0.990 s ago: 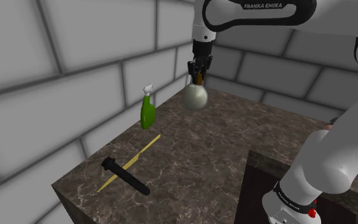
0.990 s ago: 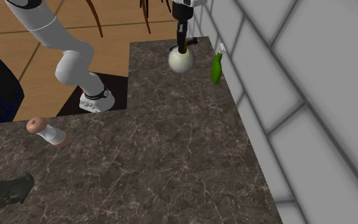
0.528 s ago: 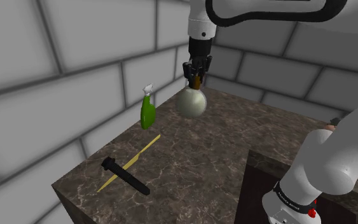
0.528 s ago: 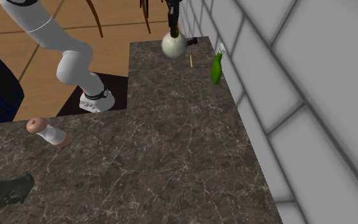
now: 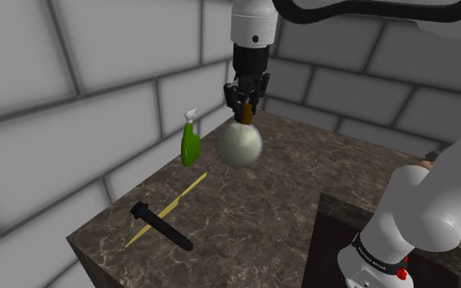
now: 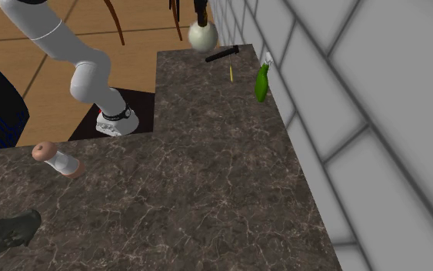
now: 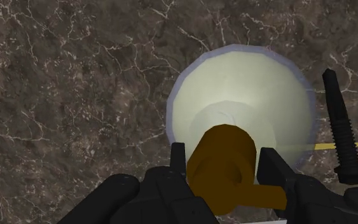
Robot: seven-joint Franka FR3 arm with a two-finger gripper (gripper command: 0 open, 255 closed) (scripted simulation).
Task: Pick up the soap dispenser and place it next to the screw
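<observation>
Soap dispenser (image 5: pixel 239 146): pale round body, brown pump; hangs above tabletop (image 5: pixel 294 192), fingers (image 7: pixel 179 162) clamped on pump. Screw (image 5: pixel 161 227): black, near corner, well apart. Risk: bulbous body may swing or slip from narrow grip, or land on yellow stick (image 5: pixel 189 189).

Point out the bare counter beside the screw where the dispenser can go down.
Bare counter for the soap dispenser spreads from the black screw toward the shoulder view's right. Crowded by the wall: a yellow stick crosses the screw, and a green spray bottle stands beyond.
</observation>
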